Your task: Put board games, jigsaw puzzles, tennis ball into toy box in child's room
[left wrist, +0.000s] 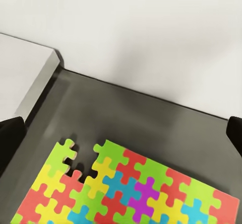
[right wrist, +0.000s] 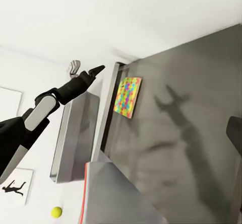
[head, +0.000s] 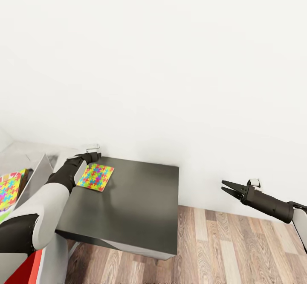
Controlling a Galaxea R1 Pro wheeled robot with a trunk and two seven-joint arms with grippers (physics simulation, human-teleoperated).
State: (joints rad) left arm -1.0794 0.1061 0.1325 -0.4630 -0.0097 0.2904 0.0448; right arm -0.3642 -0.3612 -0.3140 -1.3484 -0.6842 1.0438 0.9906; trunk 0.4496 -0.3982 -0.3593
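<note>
A jigsaw puzzle [head: 95,176] lies flat on the dark grey cabinet section of the table [head: 140,203], near its far left corner. My left gripper [head: 92,156] hovers open just above the puzzle's far edge. In the left wrist view the puzzle [left wrist: 126,189] lies between and below the two spread fingers [left wrist: 10,138]. The toy box [head: 37,174] stands to the left on the white desk top, with another puzzle panel [head: 8,188] in it. The right wrist view shows the toy box [right wrist: 75,133] and the tennis ball [right wrist: 56,212] beyond it. My right gripper [head: 225,187] hangs open and empty over the floor.
A white wall [head: 170,84] runs close behind the table. Wood-plank floor [head: 238,250] spreads to the right of the cabinet. The cabinet top to the right of the puzzle is bare. A black silhouette picture [right wrist: 15,188] hangs on a wall.
</note>
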